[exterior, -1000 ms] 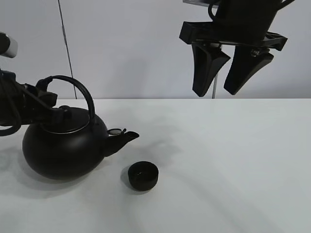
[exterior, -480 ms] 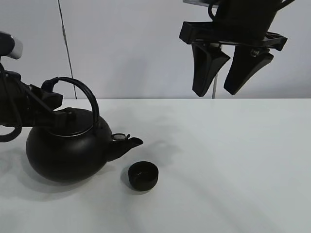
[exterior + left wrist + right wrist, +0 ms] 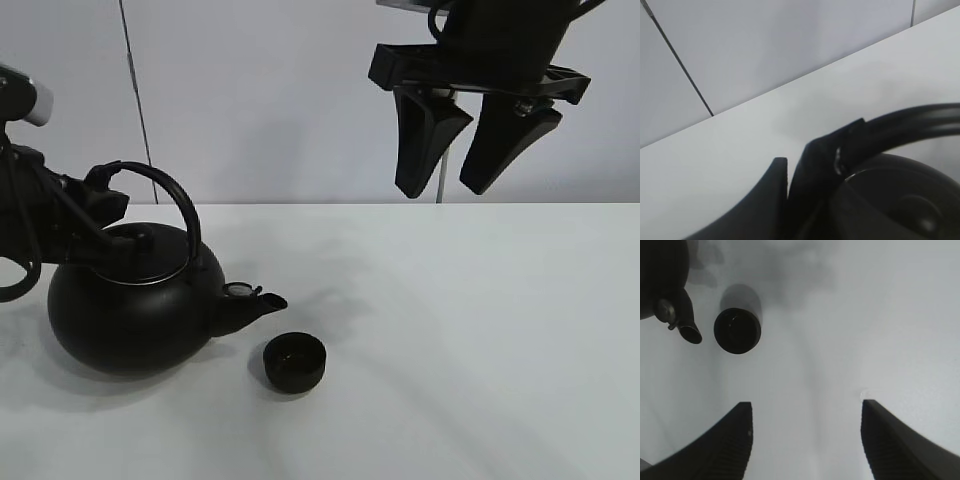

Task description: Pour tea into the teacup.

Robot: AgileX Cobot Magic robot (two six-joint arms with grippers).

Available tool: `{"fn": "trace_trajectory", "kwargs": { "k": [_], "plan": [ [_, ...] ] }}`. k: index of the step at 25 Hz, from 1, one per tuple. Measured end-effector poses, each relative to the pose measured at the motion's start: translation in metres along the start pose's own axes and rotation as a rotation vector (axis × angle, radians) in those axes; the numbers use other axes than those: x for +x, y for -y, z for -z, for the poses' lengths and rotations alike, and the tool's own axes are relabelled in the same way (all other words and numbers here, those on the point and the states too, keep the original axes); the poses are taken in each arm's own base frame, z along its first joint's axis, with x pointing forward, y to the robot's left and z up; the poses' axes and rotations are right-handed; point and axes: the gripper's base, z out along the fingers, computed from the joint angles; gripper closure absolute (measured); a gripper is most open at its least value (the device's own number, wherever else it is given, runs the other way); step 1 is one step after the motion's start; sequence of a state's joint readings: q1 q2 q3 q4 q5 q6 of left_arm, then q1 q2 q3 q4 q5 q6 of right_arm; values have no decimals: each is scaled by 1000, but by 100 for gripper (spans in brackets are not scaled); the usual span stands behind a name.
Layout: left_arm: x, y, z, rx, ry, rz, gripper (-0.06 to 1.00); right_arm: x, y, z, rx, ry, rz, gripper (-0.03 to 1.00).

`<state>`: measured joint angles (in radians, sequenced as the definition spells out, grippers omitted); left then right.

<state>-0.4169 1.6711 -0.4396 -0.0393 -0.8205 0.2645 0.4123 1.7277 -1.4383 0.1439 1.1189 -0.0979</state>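
Observation:
A small matte-black teacup (image 3: 294,362) stands on the white table (image 3: 470,330) and shows in the right wrist view (image 3: 737,330) too. A big black kettle (image 3: 135,300) with an arched handle (image 3: 165,195) is just left of it, tilted, its spout (image 3: 250,300) pointing out toward the cup. My left gripper (image 3: 95,205) is shut on the kettle's handle (image 3: 900,125). My right gripper (image 3: 478,180) hangs high above the table, open and empty, with the cup far below it.
A grey wall (image 3: 280,100) with a vertical seam stands behind the table. The kettle's spout (image 3: 687,330) lies close beside the cup in the right wrist view.
The kettle has tipped forward so the spout points lower toward the cup, and shifted slightly. The right gripper has not moved.

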Motion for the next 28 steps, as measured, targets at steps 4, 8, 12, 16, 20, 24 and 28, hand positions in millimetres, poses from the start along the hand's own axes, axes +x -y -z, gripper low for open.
{"fn": "trace_trajectory", "kwargs": {
  "k": [4, 8, 12, 16, 20, 24, 28],
  "plan": [
    [0, 0, 0, 0, 0, 2, 82, 0, 0, 0, 0, 3, 0, 54],
    [0, 0, 0, 0, 0, 69, 82, 0, 0, 0, 0, 3, 0, 54],
    [0, 0, 0, 2, 0, 129, 82, -1, 0, 0, 0, 7, 0, 54],
    [0, 0, 0, 5, 1, 170, 82, -1, 0, 0, 1, 16, 0, 54],
    [0, 0, 0, 5, 1, 210, 82, -2, 0, 0, 1, 20, 0, 54],
    [0, 0, 0, 5, 0, 210, 82, -2, 0, 0, 1, 20, 0, 54],
    [0, 0, 0, 5, 0, 125, 82, -2, 0, 0, 1, 21, 0, 54]
  ]
}}
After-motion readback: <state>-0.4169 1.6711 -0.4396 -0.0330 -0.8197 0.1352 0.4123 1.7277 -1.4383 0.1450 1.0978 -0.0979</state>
